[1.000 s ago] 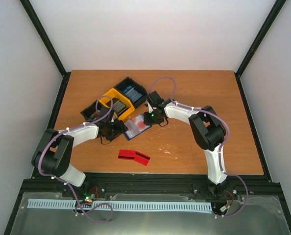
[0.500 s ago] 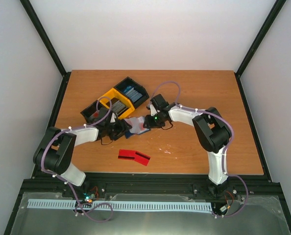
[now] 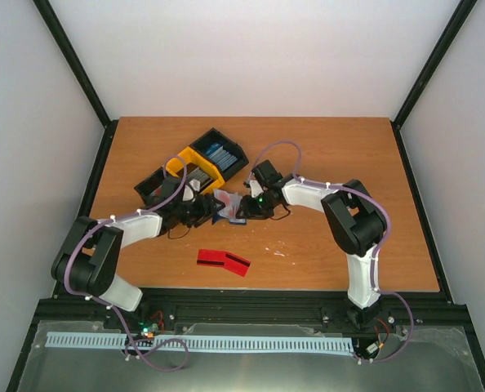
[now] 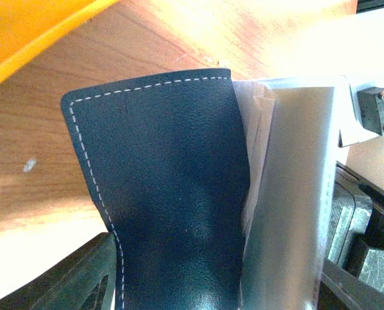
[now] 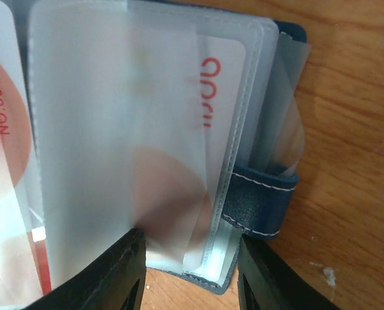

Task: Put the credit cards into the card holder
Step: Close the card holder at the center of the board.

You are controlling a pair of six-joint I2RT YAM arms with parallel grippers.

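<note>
Both grippers have closed in on each other since a second ago, lifting the card holder [image 3: 224,202] between them.

From above, the left gripper [image 3: 200,211] and right gripper [image 3: 244,206] flank the card holder. Two red credit cards lie flat, well nearer the arm bases, long axis left-right, about equally near both arms. Beyond the holder, a yellow bin [image 3: 180,166] and black bins [image 3: 215,132] hold stacked items.

The left wrist view shows its fingers [image 4: 75,284] clamped across the navy cover.

In the right wrist view a clear sleeve [image 5: 160,129] already holds a card, and I cannot tell what these fingers [image 5: 111,274] pinch.
</note>
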